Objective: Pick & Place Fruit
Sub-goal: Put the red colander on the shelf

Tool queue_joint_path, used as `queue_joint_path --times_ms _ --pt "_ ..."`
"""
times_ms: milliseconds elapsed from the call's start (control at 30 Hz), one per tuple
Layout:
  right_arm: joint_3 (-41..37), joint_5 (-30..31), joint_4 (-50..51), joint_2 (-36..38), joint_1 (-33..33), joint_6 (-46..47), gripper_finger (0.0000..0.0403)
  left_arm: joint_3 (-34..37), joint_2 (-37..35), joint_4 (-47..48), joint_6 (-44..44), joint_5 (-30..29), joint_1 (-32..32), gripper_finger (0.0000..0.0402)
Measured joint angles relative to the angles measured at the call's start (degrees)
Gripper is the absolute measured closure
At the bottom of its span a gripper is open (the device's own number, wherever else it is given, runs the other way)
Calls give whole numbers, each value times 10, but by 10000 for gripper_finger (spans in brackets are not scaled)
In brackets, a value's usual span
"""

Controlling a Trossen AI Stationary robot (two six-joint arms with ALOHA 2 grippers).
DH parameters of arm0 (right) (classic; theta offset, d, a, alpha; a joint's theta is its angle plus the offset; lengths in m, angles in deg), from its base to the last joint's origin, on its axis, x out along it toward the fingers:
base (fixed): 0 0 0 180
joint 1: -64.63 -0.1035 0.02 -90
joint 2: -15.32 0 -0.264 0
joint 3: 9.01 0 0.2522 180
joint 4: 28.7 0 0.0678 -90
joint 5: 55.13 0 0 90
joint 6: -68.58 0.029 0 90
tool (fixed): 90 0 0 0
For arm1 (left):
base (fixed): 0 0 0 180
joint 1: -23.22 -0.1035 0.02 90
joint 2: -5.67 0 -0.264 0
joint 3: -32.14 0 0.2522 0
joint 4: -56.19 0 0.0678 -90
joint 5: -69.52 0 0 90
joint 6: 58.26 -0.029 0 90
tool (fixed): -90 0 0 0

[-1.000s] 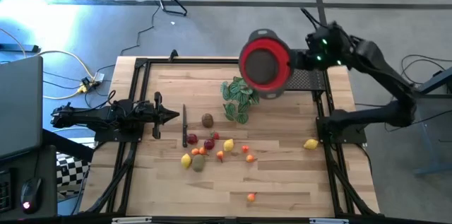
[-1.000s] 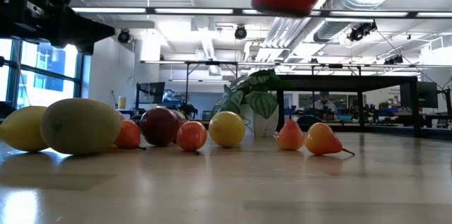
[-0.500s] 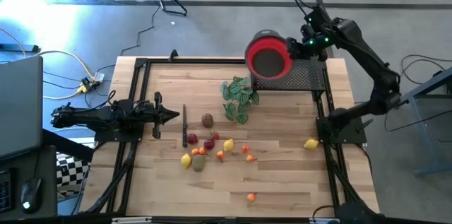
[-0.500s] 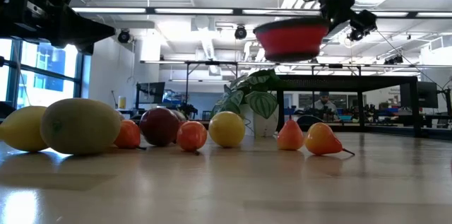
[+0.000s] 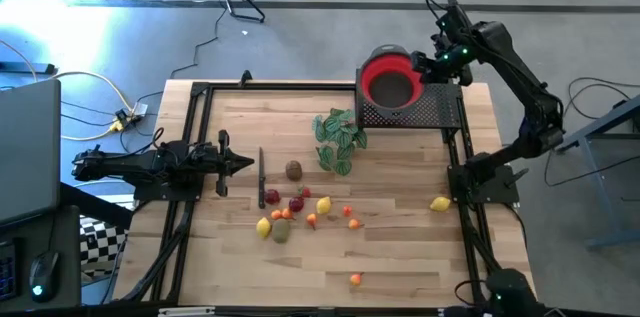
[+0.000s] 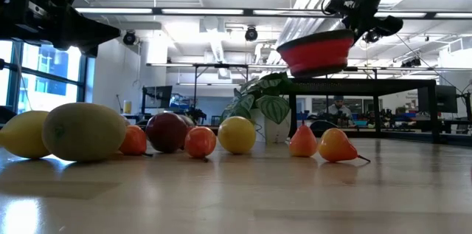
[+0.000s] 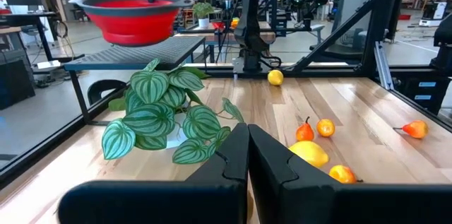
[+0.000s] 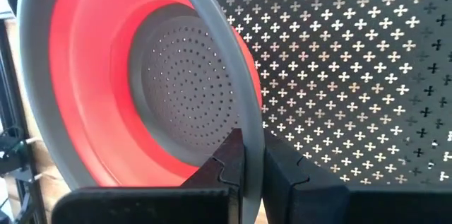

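Observation:
A round red bowl with a grey rim hangs just above the black perforated shelf at the table's far right, with my right gripper shut on it. Several small toy fruits lie clustered mid-table, with a yellow lemon off to the right and an orange piece near the front edge. At the table's left side, my left gripper rests level and shut on nothing, pointing toward the fruit. My right gripper pinches the bowl's grey rim, one finger inside the bowl and one outside. It comes from above, slanting down, at the rim's side toward the table's right edge. The bowl hangs clear of the shelf, tilted, its held side higher.
A green leafy sprig lies between the shelf and the fruit. A brown piece sits beside it. A dark knife lies in front of my left gripper. Black frame rails run along the table's left and right sides.
My right gripper has carried the bowl toward the table's far right corner and downward, rolling its wrist. The bowl has gone from high above the sprig to just over the perforated shelf and now sits tilted.

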State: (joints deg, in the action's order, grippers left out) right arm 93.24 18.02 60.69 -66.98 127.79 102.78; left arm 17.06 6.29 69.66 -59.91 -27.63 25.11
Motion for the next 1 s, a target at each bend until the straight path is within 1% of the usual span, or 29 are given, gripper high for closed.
queue_joint_path --times_ms 167,367,533,733,1000 --pt "0 -11 5 0 22 -8 387 0 0 1 0 0 0 402" --pt "0 -1 7 0 49 -11 387 0 0 1 0 0 0 402" --pt "0 -36 5 0 67 -12 387 0 0 1 0 0 0 402" --pt "0 -44 24 0 62 -12 387 0 0 1 0 0 0 402" --pt "0 -37 23 0 25 -11 387 0 0 2 0 1 0 402"
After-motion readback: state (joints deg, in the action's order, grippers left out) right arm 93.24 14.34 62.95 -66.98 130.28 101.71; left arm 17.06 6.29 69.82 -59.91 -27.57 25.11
